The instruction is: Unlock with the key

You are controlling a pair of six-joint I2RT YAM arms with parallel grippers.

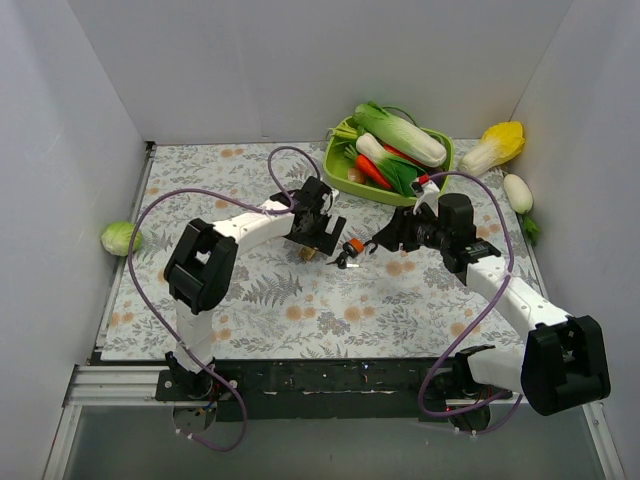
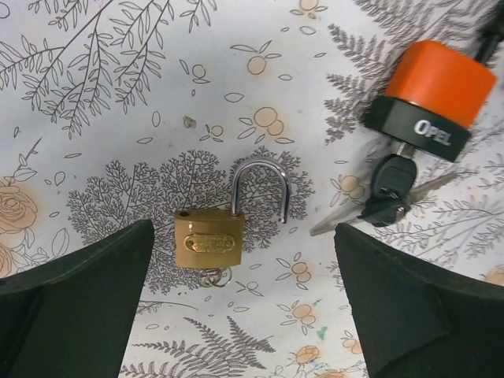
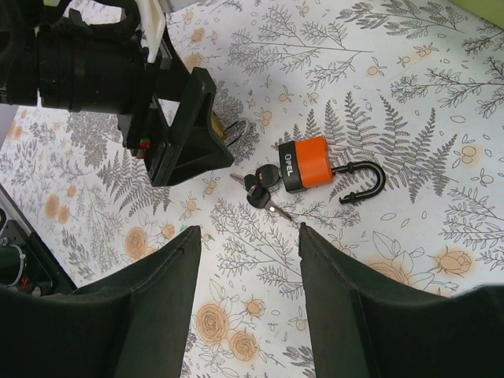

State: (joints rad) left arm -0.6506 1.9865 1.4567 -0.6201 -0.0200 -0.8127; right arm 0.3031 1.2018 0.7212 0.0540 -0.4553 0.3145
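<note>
At mid-table from above, left gripper (image 1: 318, 228) and right gripper (image 1: 388, 240) flanking an orange padlock (image 1: 350, 247), open cloth (image 1: 300, 320) toward the near edge; at the left wrist, fingers (image 2: 79, 299) spread wide, brass padlock (image 2: 209, 240) between, the key (image 2: 391, 175) seated in the orange padlock's base; at the right wrist, fingers (image 3: 157, 307) spread, empty, key and padlock just beyond the tips.

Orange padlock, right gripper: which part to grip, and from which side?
Grip the orange padlock by its body, from straight above, with the jaws across its two long edges. It lies flat, so the top is the open side. The key sits at one end and the open shackle at the other, so an end-to-end pinch is probably blocked. The right gripper is open.
</note>
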